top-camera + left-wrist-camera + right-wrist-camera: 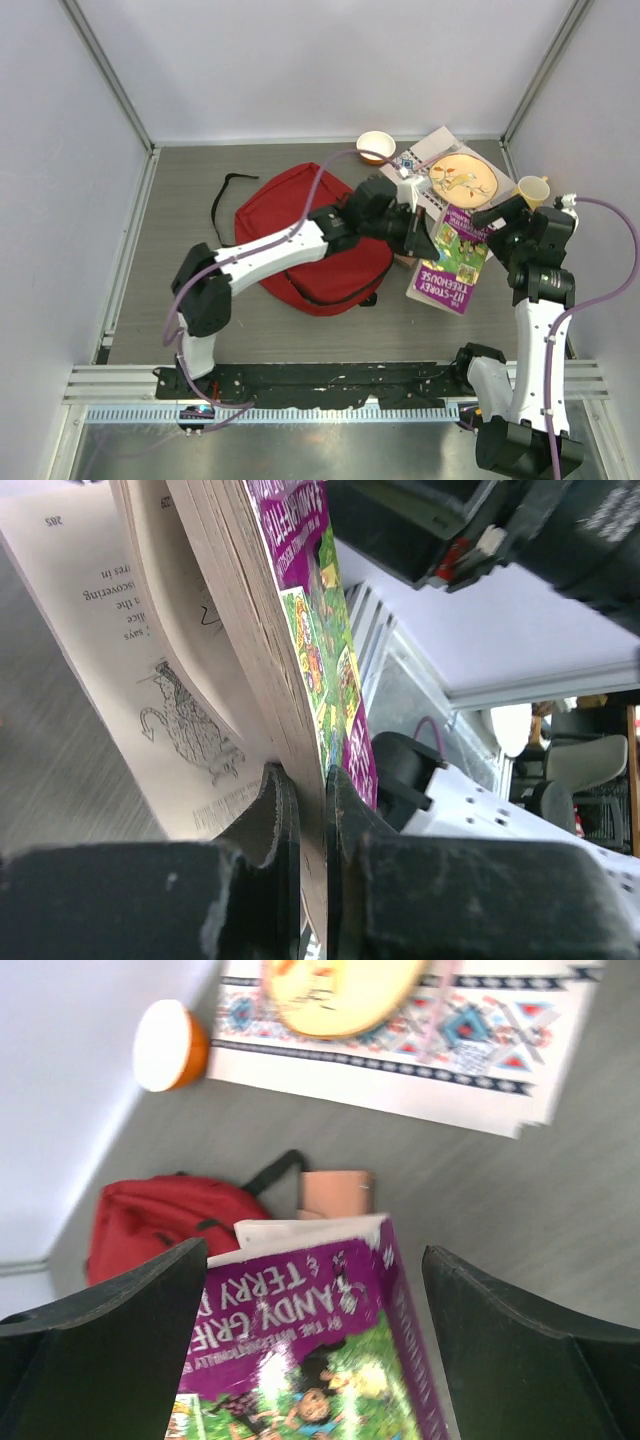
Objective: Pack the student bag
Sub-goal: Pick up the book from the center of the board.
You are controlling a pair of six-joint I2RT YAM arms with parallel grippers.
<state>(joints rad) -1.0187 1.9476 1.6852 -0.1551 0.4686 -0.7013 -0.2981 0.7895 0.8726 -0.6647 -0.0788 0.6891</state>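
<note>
Red cloth bag (285, 195), glossy paper book cover (452, 250)

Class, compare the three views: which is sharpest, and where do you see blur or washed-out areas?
Top external: sharp and evenly lit, the student bag crisp at its edges. Left wrist: the purple book is fairly crisp, the left gripper up close is soft, the bright background washes out. Right wrist: blurred throughout, the book's title smeared.
</note>
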